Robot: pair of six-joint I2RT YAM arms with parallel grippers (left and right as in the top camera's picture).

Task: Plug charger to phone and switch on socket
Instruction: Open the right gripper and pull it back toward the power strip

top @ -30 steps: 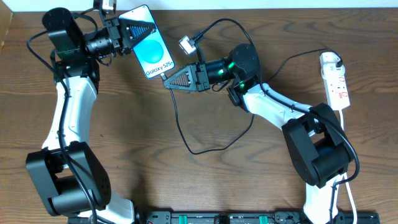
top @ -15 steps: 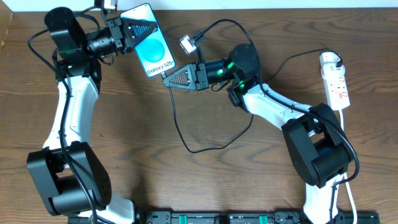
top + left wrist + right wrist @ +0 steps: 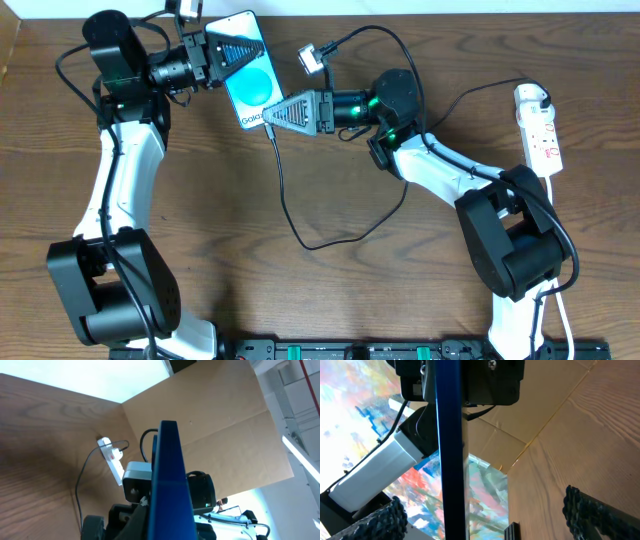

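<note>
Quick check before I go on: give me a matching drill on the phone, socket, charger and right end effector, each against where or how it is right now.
Things:
1. phone
2. socket
3. charger
4. right end effector

Place or state:
A. white, lying near the table edge
B. jaws open, one on either side of the phone's edge
C. black, looping across the table
D. clamped in the left end effector

Pairs: 1-D, 2-A, 3-C, 4-B
</note>
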